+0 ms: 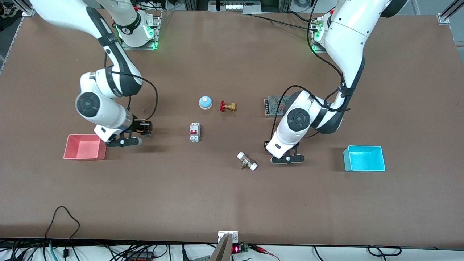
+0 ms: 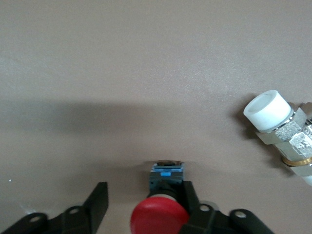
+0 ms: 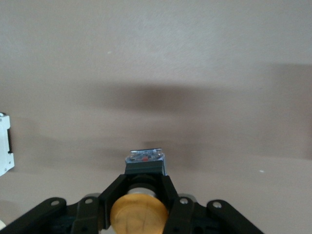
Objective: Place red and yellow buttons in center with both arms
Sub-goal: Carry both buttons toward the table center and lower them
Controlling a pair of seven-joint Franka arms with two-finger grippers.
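Note:
My left gripper (image 1: 281, 152) is low over the table's middle part, toward the left arm's end. In the left wrist view the left gripper (image 2: 144, 195) is open. The red button (image 2: 160, 217) lies against one finger (image 2: 189, 195); the other finger (image 2: 97, 200) stands well apart from it. My right gripper (image 1: 144, 129) is raised beside the pink tray. In the right wrist view the right gripper (image 3: 144, 183) is shut on the yellow button (image 3: 139, 214), both fingers against its black body. The red button is hidden and the yellow one mostly hidden in the front view.
A pink tray (image 1: 85, 146) sits at the right arm's end and a cyan tray (image 1: 364, 158) at the left arm's end. Between the grippers are a blue dome (image 1: 205, 102), a brass valve (image 1: 227, 106), a white breaker (image 1: 194, 132), a white-capped fitting (image 1: 247, 161) and a perforated metal box (image 1: 275, 105).

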